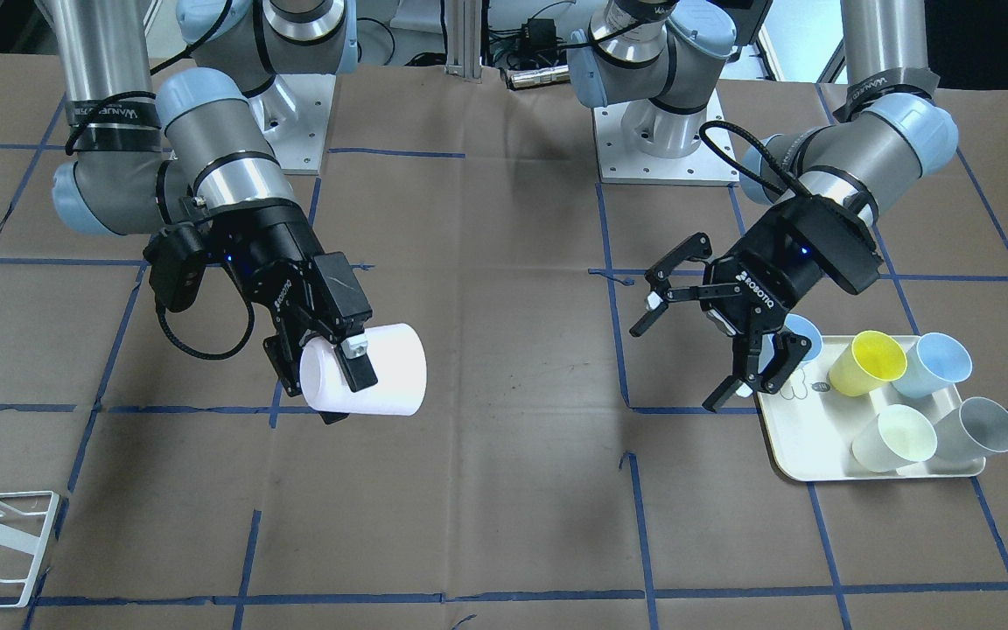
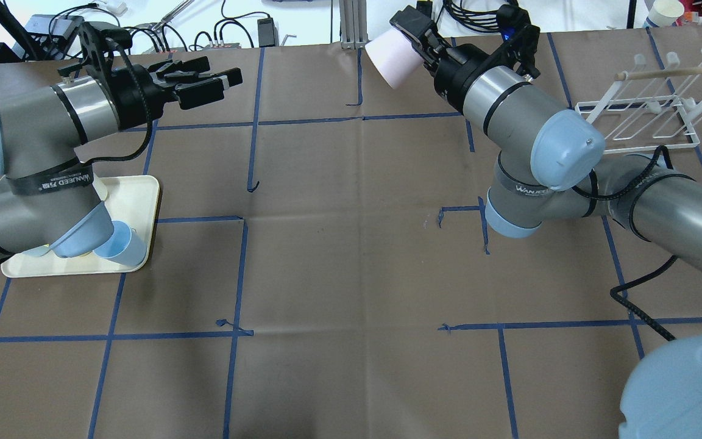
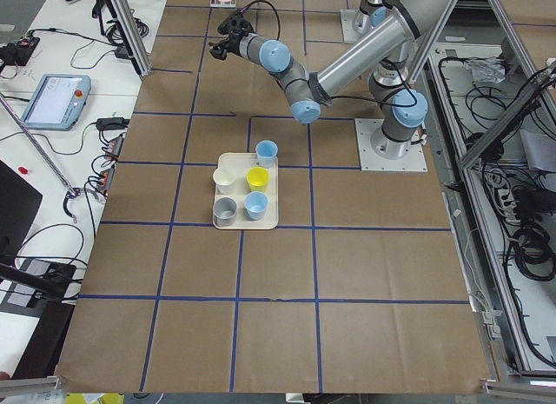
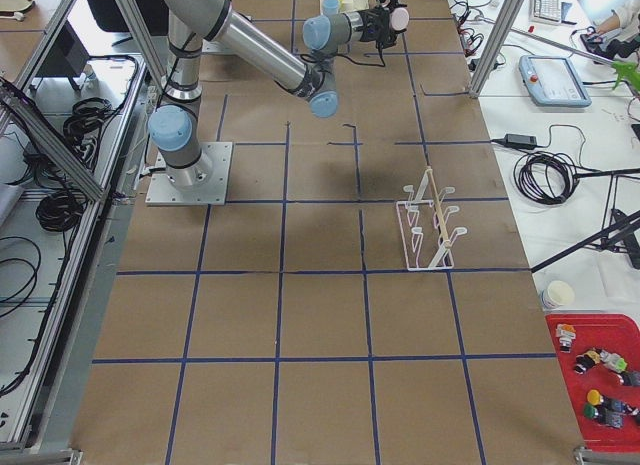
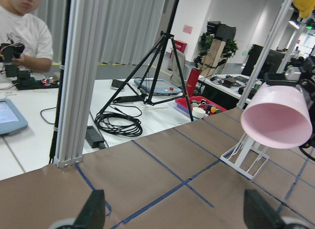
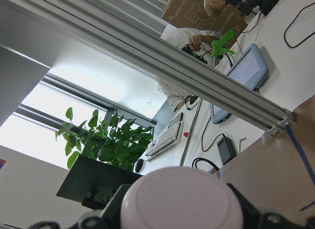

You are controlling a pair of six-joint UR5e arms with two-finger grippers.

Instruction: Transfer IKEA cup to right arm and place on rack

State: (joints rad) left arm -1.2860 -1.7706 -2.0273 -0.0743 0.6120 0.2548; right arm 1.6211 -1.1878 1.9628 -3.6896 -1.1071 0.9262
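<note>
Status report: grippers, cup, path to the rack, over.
Right gripper shut on pink cup, held above table. Left gripper open, empty, near tray. Rack bare; nothing between cup and rack.

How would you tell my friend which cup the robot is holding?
Find the brown table with blue tape lines. Above it, the right gripper clamps a pale pink cup sideways in the air. It is the only cup off the cream tray, where five others sit.

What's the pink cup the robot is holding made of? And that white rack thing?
The cup looks like plastic: smooth, matte and one even pale pink all over. The rack looks like thin metal wire painted white, bent into a frame with slanted rods, though the coating could be plastic.
</note>
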